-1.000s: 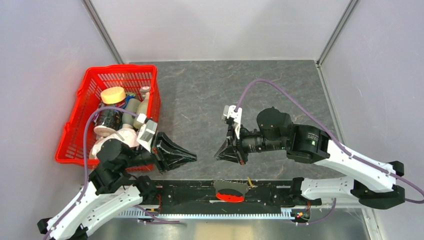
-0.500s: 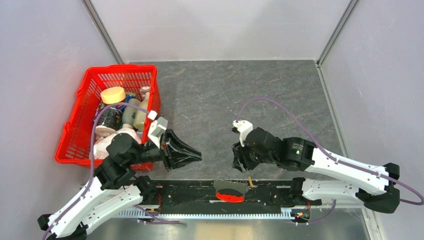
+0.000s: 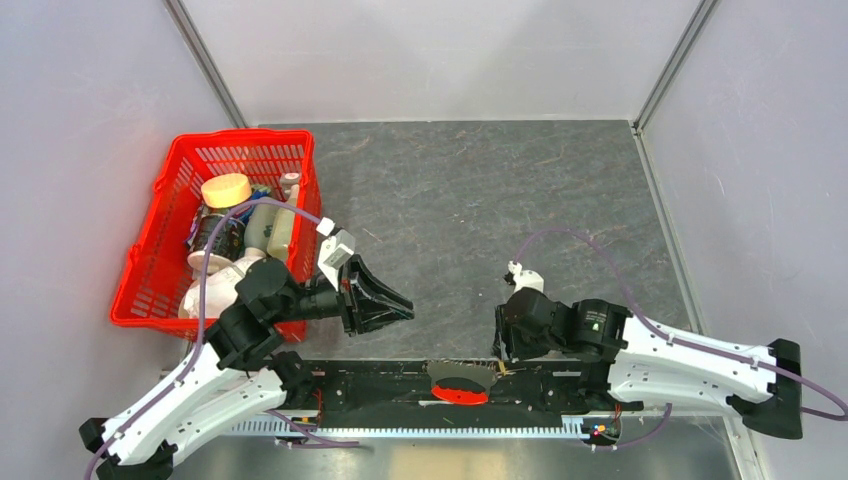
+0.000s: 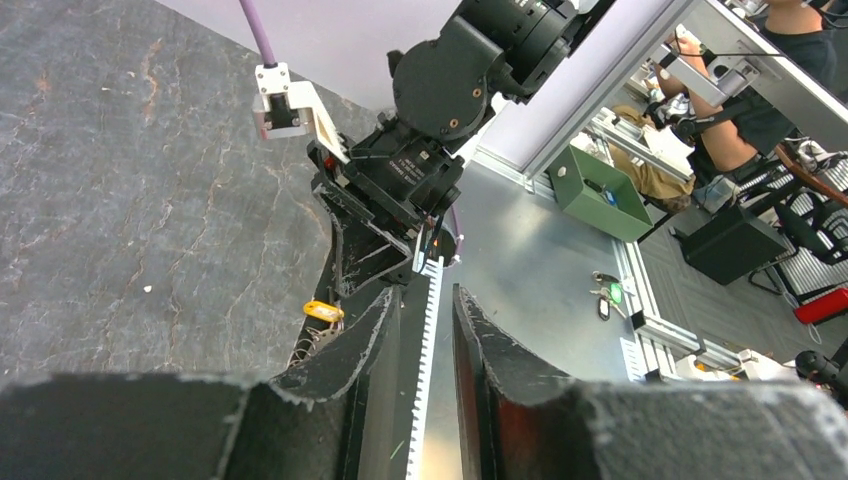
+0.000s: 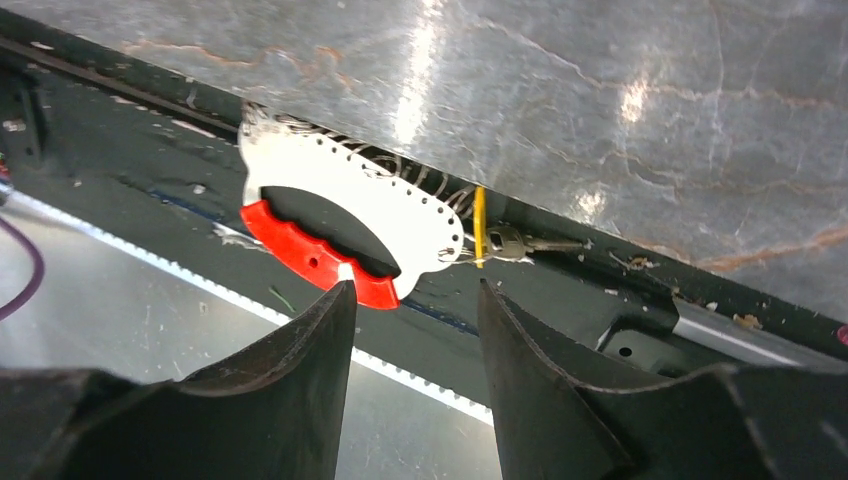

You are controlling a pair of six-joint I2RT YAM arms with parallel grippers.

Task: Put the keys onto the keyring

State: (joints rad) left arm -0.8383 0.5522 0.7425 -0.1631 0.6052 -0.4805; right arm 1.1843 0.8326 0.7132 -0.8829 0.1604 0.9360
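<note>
A small metal key [image 5: 508, 243] lies on the black rail at the table's front edge, beside a thin yellow tag [image 5: 479, 226]. The tag also shows in the left wrist view [image 4: 322, 311] and the top view [image 3: 500, 366]. Silvery wire loops [image 5: 400, 172] lie along the edge behind a pale crescent-shaped plate with a red grip [image 5: 330, 225]. No red elongated tag shows. My right gripper [image 5: 415, 287] is open and empty, pointing down at the rail just in front of the plate and key [image 3: 500, 345]. My left gripper [image 3: 400, 306] is open and empty [image 4: 425, 292], aimed at the right gripper.
A red basket [image 3: 160, 255] with bottles and jars stands at the left, just behind my left arm. The red-handled plate [image 3: 460, 388] sits on the rail between the arm bases. Grey walls close the table's back and sides.
My right arm has swung down from the table's middle to the front rail, its gripper now over the plate and key. My left gripper has moved a little to the right.
</note>
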